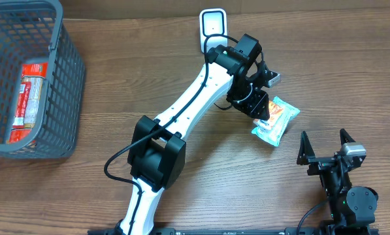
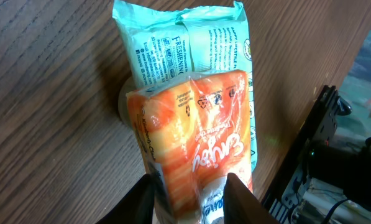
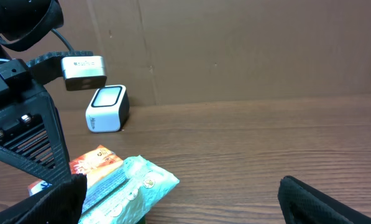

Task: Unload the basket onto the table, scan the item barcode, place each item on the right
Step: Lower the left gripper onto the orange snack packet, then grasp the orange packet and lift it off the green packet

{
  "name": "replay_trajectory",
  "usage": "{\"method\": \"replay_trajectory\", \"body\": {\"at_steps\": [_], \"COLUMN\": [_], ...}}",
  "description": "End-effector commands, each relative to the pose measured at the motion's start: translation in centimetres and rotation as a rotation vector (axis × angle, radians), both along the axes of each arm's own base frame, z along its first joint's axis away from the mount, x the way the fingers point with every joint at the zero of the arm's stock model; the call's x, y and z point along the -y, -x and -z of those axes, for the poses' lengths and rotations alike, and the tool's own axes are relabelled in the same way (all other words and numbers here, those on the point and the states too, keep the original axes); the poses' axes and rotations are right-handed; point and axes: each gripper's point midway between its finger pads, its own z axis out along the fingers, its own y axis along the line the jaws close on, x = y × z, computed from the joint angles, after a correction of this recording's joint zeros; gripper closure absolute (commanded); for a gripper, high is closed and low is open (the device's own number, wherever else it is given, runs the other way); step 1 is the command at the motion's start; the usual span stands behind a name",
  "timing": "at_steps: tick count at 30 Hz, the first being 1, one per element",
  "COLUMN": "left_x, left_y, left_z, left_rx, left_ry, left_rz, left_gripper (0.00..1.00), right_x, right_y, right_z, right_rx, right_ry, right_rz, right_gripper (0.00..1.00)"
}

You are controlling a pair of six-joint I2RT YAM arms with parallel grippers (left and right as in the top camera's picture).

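Wooden table point(image 1: 351, 65). Grey basket point(image 1: 67, 78) at your far left, red pack point(image 1: 30, 98) inside. Right gripper point(image 1: 324, 145) at the near edge, claw spread wide, apart from the item. Snack packet point(image 1: 276, 121) lies right of centre. Your left gripper point(image 2: 191, 202) is pinched narrow on its orange end, fingers point(image 2: 145, 202) against both sides. White scanner point(image 1: 213, 25) at the far edge.

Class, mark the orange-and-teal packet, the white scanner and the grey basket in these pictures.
orange-and-teal packet point(image 2: 197, 143): left wrist view, on the orange wrapper
white scanner point(image 1: 212, 26): overhead view, on its top face
grey basket point(image 1: 69, 91): overhead view, on its right wall
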Motion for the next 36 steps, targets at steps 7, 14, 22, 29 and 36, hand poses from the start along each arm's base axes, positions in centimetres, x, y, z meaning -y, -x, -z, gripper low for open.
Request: {"method": "replay_trajectory", "body": {"at_steps": [7, 14, 22, 29, 36], "left_x": [0.0, 0.2, 0.2, 0.1, 0.7], "left_y": [0.1, -0.1, -0.1, 0.1, 0.3], "left_z": [0.8, 0.8, 0.9, 2.0, 0.8], "left_rx": [0.002, 0.001, 0.001, -0.013, -0.05], "left_ry": [-0.004, 0.0, -0.001, -0.011, 0.062], "left_rz": [0.013, -0.007, -0.006, -0.006, -0.002], "left_gripper": [0.64, 0.68, 0.64, 0.69, 0.94], "right_x": [0.1, 0.1, 0.1, 0.1, 0.1], "right_y": [0.0, 0.0, 0.0, 0.0, 0.0], "right_z": [0.2, 0.2, 0.2, 0.2, 0.2], "right_rx": [0.003, 0.003, 0.003, 0.003, 0.003], "right_ry": [0.001, 0.001, 0.001, 0.001, 0.001], "right_rz": [0.006, 0.006, 0.006, 0.006, 0.006], "right_gripper": [0.0, 0.0, 0.0, 0.0, 0.0]}}
